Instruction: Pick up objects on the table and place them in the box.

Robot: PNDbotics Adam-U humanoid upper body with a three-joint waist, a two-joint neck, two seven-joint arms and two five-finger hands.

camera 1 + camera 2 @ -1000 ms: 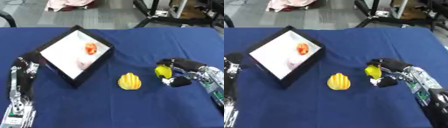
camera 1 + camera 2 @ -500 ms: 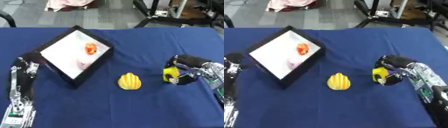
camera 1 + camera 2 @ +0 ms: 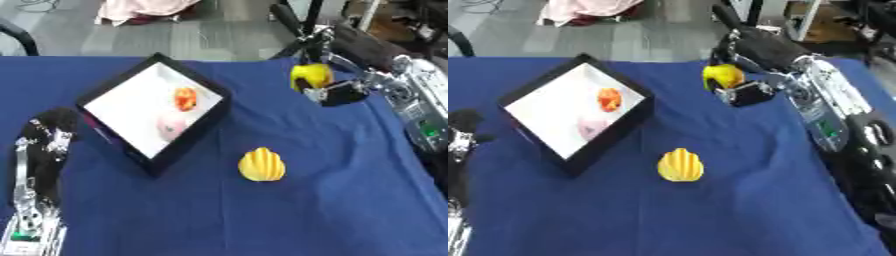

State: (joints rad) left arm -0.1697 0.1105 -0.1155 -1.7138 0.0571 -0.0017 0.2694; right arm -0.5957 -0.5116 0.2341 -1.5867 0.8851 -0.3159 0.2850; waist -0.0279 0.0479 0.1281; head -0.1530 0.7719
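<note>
The yellow fruit [image 3: 722,75] sits in your right hand [image 3: 745,90], lifted above the blue table [image 3: 332,200] near its far edge, to the right of the box [image 3: 154,113]. Your fingers are curled around it, so it is held and clear of the cloth. The box lies tilted like a diamond on the table's left half, black-walled with a white floor. Inside it you already have an orange piece [image 3: 185,98] and a pale pink one [image 3: 170,125], close together. A ribbed yellow object [image 3: 262,164] rests on the table just beside the box's near right edge, untouched. Your left hand [image 3: 52,125] shows at the left edge, beside the box's left corner; whether its fingers are open, you cannot tell.
</note>
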